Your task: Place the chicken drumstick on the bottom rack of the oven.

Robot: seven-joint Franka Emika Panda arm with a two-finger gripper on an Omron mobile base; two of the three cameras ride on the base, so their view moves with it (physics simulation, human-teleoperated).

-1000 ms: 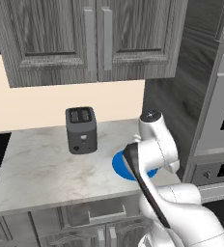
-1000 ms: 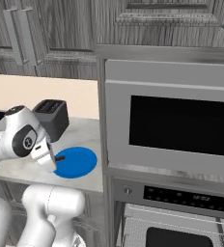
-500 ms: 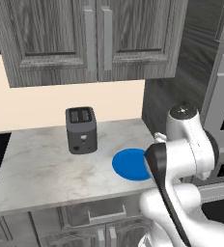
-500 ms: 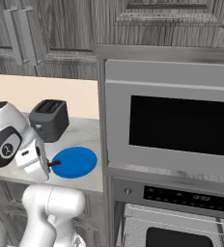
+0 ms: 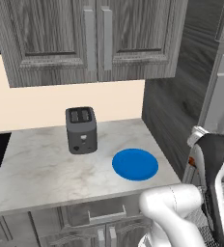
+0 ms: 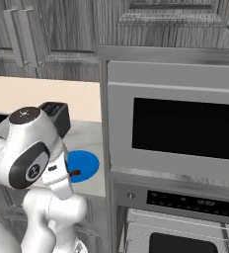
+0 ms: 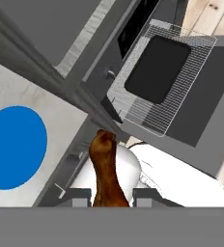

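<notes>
Hand (image 7: 112,193) gripping chicken drumstick (image 7: 105,169) past counter edge

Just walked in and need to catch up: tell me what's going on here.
The white arm's gripper is holding the chicken drumstick between its fingers, out past the counter edge. The blue plate on the marble counter is bare, with a dark toaster behind it. The oven stands to the right with its door down and a wire rack showing; the drumstick is not on it yet.
</notes>
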